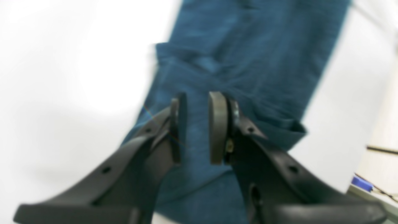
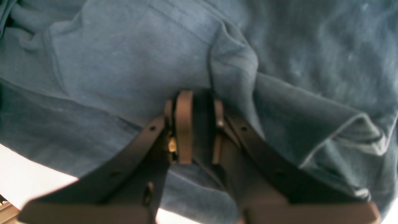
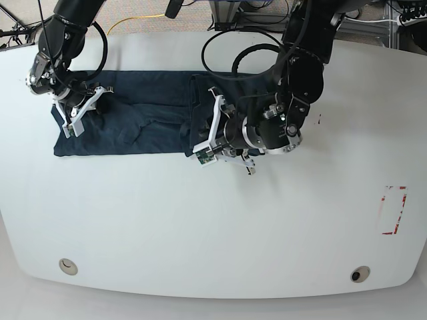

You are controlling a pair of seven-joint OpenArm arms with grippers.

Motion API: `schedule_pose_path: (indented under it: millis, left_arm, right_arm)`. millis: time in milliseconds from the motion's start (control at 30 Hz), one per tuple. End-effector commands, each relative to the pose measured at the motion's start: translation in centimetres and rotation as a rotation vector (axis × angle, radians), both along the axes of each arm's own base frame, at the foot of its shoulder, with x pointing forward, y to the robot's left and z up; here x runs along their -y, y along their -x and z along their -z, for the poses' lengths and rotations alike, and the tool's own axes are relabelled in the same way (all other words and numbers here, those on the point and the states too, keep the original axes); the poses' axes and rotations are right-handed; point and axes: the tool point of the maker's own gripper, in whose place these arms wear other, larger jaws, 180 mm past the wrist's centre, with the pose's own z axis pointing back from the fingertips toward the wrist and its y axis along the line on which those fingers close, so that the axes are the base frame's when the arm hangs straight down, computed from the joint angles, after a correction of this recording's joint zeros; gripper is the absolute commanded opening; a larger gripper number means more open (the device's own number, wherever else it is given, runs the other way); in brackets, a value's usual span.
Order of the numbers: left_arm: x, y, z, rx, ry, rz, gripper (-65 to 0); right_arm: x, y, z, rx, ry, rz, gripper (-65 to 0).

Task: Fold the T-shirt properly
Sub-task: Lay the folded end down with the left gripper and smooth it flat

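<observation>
1. The T-shirt (image 3: 143, 117) lies in a long folded band on the white table (image 3: 213, 227).
2. Right end effector (image 2: 199, 124) sits at its far end, nearly closed above the cloth, holding nothing.
3. Left end effector (image 1: 197, 124) hovers over the opposite end, pads (image 1: 217, 124) slightly apart, grasping nothing.

White table (image 3: 200, 233); red-marked patch (image 3: 393, 211) at 3 o'clock edge; yellow cable (image 3: 133, 22) on floor at 12; two round holes along 6 o'clock edge.
</observation>
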Motion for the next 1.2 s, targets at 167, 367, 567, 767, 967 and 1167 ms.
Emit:
schedule_pose_path:
  millis: [167, 367, 567, 767, 967, 1167]
  left_arm:
    - [-5.2, -1.6, 0.7, 0.039, -0.097, -0.08, -55.0]
    - [-9.1, -1.2, 2.6, 0.021, -0.199, -0.098, -55.0]
    - [-9.9, -1.2, 4.2, -0.028, -0.22, -0.107, -55.0]
    - [-6.8, -2.7, 5.7, -0.071, -0.138, -0.109, -55.0]
    - [-2.5, -4.7, 4.4, -0.074, -0.082, -0.085, -55.0]
    - [-0.1, -6.4, 1.8, -0.024, -0.033, -0.068, -55.0]
  right_arm:
    - [-0.3, -0.1, 0.0, -0.009, 0.004, -0.006, -56.9]
    - [-0.6, -0.1, 0.1, -0.008, -0.001, -0.003, -56.9]
    - [-0.8, -0.1, 0.2, -0.009, -0.007, -0.009, -56.9]
    - [-0.8, 0.0, 0.2, -0.01, -0.007, -0.009, -56.9]
    - [-0.8, 0.0, 0.2, -0.009, -0.006, -0.008, -56.9]
    - [-0.8, 0.1, 0.2, -0.012, -0.006, -0.008, -56.9]
